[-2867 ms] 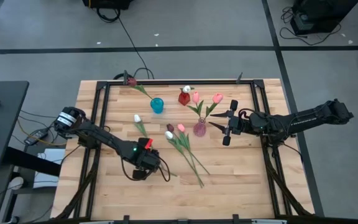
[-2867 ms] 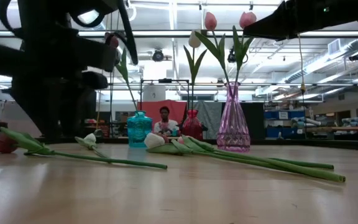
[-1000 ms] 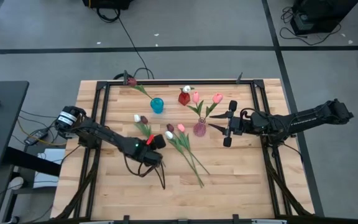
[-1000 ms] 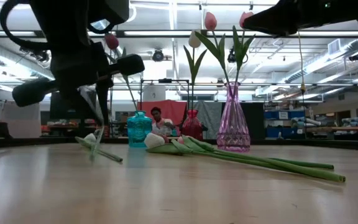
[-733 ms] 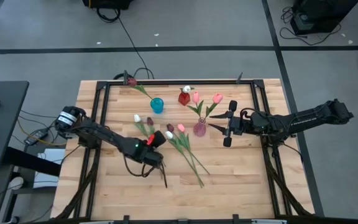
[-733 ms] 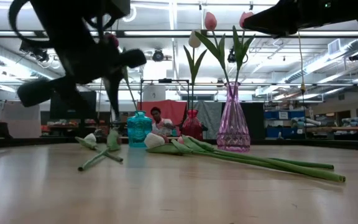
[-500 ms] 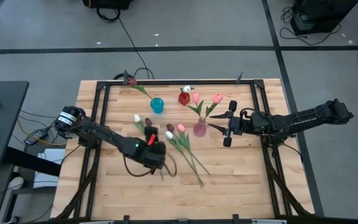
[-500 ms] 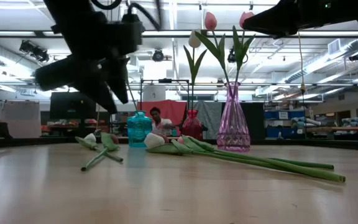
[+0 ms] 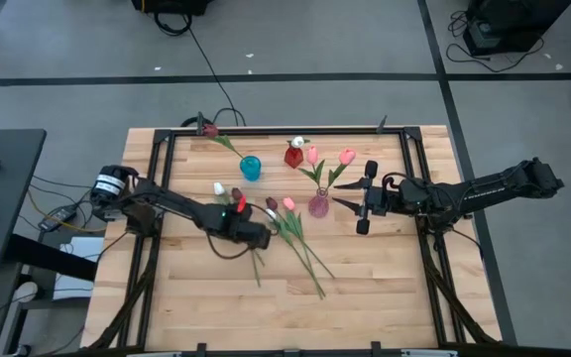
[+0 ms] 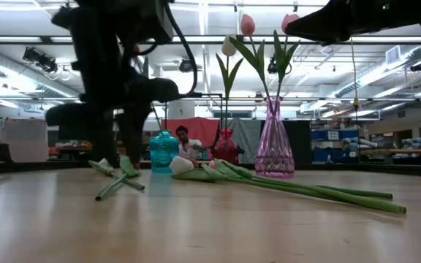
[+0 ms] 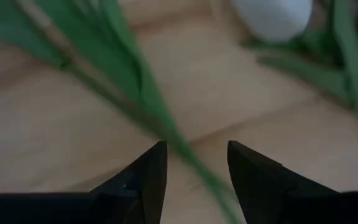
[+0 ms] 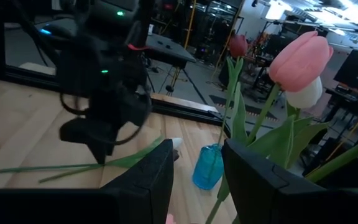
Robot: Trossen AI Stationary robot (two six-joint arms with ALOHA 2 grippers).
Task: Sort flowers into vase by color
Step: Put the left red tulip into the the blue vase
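Three vases are standing in the upper middle of the high view. The blue vase [image 9: 251, 168] is holding one dark maroon tulip [image 9: 210, 130] leaning toward the upper left. The red vase [image 9: 293, 156] is holding one white tulip [image 9: 297, 142]. The pink vase [image 9: 318, 205] is holding two pink tulips [image 9: 346, 157].

Five tulips are lying loose on the table [image 9: 385, 288] at mid-frame: two white, two maroon, one pink. A white one [image 9: 219, 188] and the maroon flower [image 9: 235, 193] are crossing stems left of centre; the other three [image 9: 287, 204] are fanning toward the lower right.

The left gripper [image 9: 253, 234] is hanging over those crossed stems, its jaws narrowly parted and holding nothing. Three seconds ago it was lower in the frame, and that maroon flower was not yet beside the white one.

The right gripper [image 9: 367, 197] is waiting right of the pink vase, jaws apart and empty.
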